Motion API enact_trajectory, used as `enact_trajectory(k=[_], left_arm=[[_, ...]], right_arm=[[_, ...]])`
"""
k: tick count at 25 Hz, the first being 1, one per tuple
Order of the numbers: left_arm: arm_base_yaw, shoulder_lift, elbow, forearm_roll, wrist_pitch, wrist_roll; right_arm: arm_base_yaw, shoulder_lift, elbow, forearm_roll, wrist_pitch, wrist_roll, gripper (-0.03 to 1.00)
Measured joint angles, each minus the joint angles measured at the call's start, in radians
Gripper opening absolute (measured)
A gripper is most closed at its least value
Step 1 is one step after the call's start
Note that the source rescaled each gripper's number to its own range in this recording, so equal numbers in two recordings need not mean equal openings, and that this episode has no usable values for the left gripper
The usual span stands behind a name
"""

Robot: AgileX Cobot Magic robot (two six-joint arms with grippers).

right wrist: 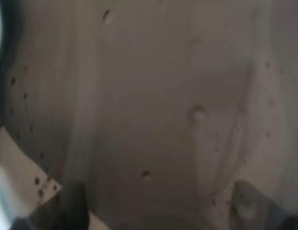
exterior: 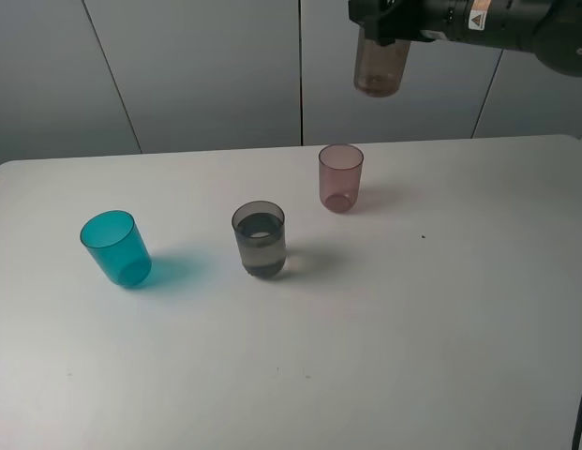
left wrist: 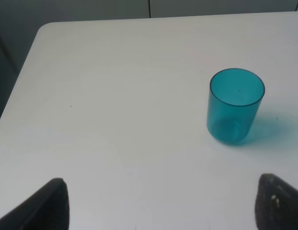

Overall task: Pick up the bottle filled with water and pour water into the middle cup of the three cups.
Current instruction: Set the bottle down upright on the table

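Observation:
My right gripper (exterior: 392, 26) is high at the back right, shut on the brownish bottle (exterior: 381, 64). Only the bottle's lower part shows, hanging well above the table and behind the pink cup (exterior: 340, 177). Up close, the bottle (right wrist: 153, 105) fills the right wrist view, with dark fingertips (right wrist: 67, 206) on either side of it. The smoky-grey middle cup (exterior: 260, 239) stands upright with water in it, about half full. The teal cup (exterior: 115, 247) stands to its left. My left gripper (left wrist: 163, 206) is open, high over the table short of the teal cup (left wrist: 235, 106), and out of the high view.
The white table (exterior: 440, 328) ends at a grey wall behind. The three cups run in a diagonal line from front left to back right. The table's left edge and a rounded corner (left wrist: 43, 28) show in the left wrist view.

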Motion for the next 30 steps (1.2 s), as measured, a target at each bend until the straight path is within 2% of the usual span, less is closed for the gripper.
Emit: enact_trajectory(k=[5, 7, 10, 18, 22, 27, 30], left_arm=[[0.0, 0.0, 0.0, 0.0, 0.0, 0.0], [0.0, 0.0, 0.0, 0.0, 0.0, 0.0], [0.0, 0.0, 0.0, 0.0, 0.0, 0.0], [0.0, 0.0, 0.0, 0.0, 0.0, 0.0], [0.0, 0.0, 0.0, 0.0, 0.0, 0.0], [0.0, 0.0, 0.0, 0.0, 0.0, 0.0], [0.0, 0.0, 0.0, 0.0, 0.0, 0.0]], right_arm=[[-0.086, -0.025, 0.088, 0.147, 0.046, -0.032, 0.0], [-0.116, -0.025, 0.128, 0.205, 0.05, -0.089, 0.0], [-0.163, -0.025, 0.179, 0.239, 0.042, -0.169, 0.0], [-0.215, 0.129, 0.222, 0.258, -0.181, -0.246, 0.0], [-0.215, 0.238, 0.222, 0.289, -0.236, -0.333, 0.0], [-0.215, 0.33, 0.193, 0.316, -0.268, -0.381, 0.0], [-0.216, 0.372, 0.187, 0.324, -0.333, -0.427, 0.0]])
